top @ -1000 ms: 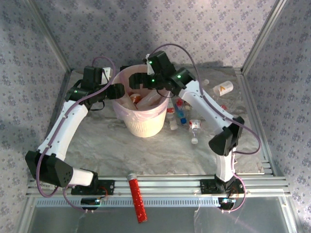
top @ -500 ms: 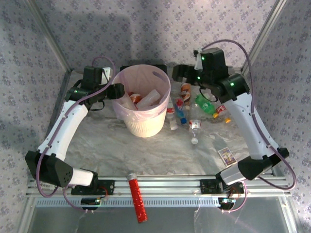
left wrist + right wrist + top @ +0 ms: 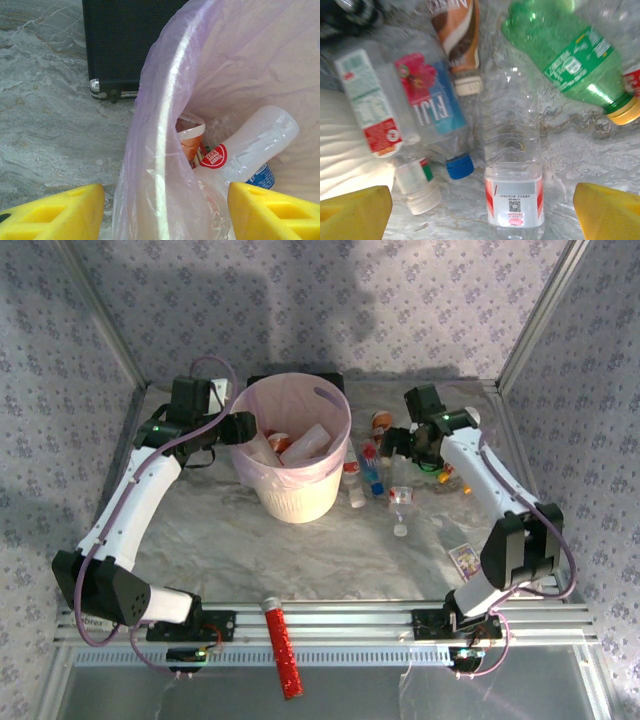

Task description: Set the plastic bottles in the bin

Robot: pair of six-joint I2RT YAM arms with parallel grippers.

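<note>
— Since a second ago the right arm has swung off the bin (image 3: 300,498) and dropped over the loose plastic bottles (image 3: 378,480) on the table (image 3: 300,550) just right of it. The left arm has not shifted.

— What can't you make out?

— From above, the right gripper (image 3: 400,443) and its wrist cover part of the heap, so the green bottle (image 3: 560,50) is barely a sliver there. In the left wrist view the bin's rim hides most of an orange-labelled bottle (image 3: 191,142). The right wrist picture is blurred toward its top edge, where the brown-labelled bottle (image 3: 460,35) is cut off.

— And the grippers?

— The right one's pads (image 3: 355,212) stand wide apart with nothing held, above a clear bottle (image 3: 512,145) with a red-and-white label. The left gripper (image 3: 165,215) straddles the bin's rim, one pad outside and one inside. Whether it pinches the liner I cannot tell.

— Which way do the bottles lie?

— On their sides. In the right wrist view the clear bottle runs straight up and down the picture, its lower end cut off. The Fiji bottle (image 3: 435,110) beside it slants, blue cap toward the lower edge. The green bottle lies diagonally, yellow cap to the lower right. Inside the bin a leaning bottle (image 3: 250,142) tilts, its wide end up toward the right.
</note>
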